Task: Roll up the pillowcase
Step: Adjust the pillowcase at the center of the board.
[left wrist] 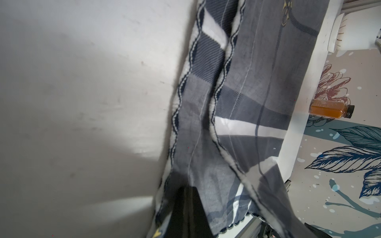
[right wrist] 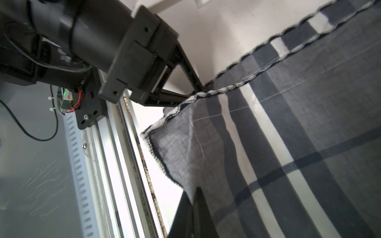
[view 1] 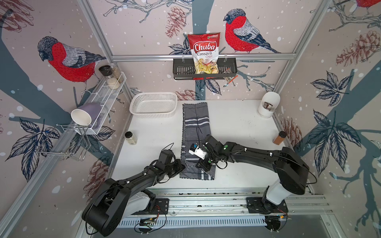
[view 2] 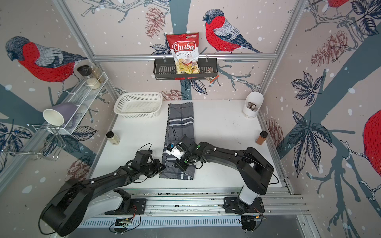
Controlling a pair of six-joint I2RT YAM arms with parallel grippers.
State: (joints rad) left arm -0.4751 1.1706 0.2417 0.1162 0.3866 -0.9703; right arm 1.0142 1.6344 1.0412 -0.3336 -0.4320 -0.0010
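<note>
Stands barely begun, with left fingers and right fingers clamped on the near end of the pillowcase, nothing rolled, the strip flat along the worktop.

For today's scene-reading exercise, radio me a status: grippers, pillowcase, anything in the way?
Left gripper and right gripper shut on pillowcase, near end. Strip flat, near end lifted, not yet rolled. Basket beside far end, apart.

Your two top views look down from high over the near edge across the whole table. Each wrist camera sits close over the pillowcase, low and slanted; all four views share it.
</note>
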